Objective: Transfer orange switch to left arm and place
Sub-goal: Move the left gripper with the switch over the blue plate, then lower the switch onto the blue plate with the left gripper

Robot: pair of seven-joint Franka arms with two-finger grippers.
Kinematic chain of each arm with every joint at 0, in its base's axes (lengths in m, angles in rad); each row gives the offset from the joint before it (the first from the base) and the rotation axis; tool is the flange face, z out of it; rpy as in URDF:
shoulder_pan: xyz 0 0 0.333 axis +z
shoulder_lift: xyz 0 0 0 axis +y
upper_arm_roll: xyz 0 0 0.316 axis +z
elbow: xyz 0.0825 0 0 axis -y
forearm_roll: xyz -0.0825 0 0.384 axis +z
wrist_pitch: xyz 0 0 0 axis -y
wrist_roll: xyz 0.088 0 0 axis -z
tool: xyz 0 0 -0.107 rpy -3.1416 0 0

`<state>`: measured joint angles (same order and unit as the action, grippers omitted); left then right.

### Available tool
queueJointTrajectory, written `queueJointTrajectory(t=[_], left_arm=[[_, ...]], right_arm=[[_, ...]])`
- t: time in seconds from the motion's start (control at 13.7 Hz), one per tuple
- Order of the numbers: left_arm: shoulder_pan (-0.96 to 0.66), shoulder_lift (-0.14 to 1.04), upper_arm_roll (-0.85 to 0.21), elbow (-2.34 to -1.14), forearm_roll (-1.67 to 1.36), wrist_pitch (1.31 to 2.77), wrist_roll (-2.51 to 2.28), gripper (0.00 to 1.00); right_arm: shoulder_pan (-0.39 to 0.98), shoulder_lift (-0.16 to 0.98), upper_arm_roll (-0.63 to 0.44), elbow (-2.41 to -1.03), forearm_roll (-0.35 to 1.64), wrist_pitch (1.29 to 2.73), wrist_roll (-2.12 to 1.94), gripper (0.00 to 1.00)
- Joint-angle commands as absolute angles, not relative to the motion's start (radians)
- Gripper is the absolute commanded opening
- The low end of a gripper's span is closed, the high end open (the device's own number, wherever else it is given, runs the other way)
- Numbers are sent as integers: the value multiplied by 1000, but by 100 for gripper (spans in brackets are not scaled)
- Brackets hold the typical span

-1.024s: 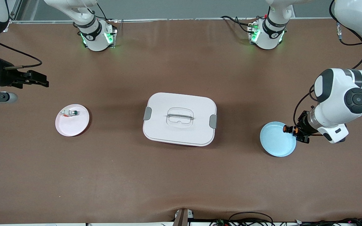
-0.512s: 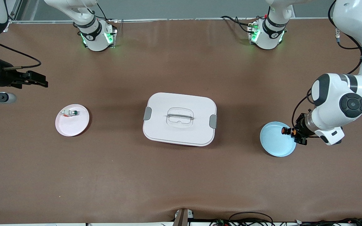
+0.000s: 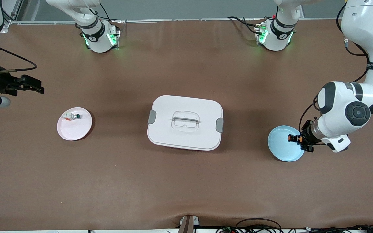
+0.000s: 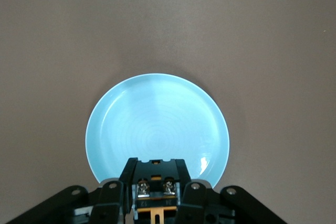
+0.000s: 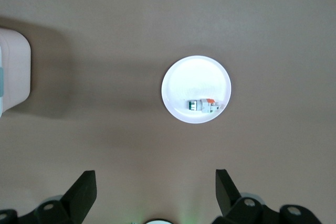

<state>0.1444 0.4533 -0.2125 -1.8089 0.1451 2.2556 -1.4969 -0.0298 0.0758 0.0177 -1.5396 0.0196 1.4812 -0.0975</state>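
orange switch clamped in the left gripper over the blue plate — being lowered onto it; right gripper waits, fingers spread, toward its own end of the table.

No text, label or number can be read on anything here.

Front view looked down from high across the table; each wrist view faced downward, sharing one plate with it.
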Motion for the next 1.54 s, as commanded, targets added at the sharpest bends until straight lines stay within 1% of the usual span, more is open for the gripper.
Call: queueJointTrajectory(t=[0.0, 0.29, 1.1, 1.46], left_arm=[[152, 477, -218, -1801, 169, 2292, -1522, 0], [156, 512, -218, -1802, 190, 2333, -1519, 0], [155, 574, -216, -1804, 204, 2338, -1519, 0], [156, 595, -215, -1804, 204, 2344, -1519, 0]], right_arm=[[-41, 23, 26, -1589, 18, 1514, -117, 100], [-40, -31, 26, -1661, 18, 1571, -117, 100], [-41, -57, 26, -1664, 23, 1559, -114, 100], [-58, -57, 26, -1664, 77, 1543, -100, 100]])
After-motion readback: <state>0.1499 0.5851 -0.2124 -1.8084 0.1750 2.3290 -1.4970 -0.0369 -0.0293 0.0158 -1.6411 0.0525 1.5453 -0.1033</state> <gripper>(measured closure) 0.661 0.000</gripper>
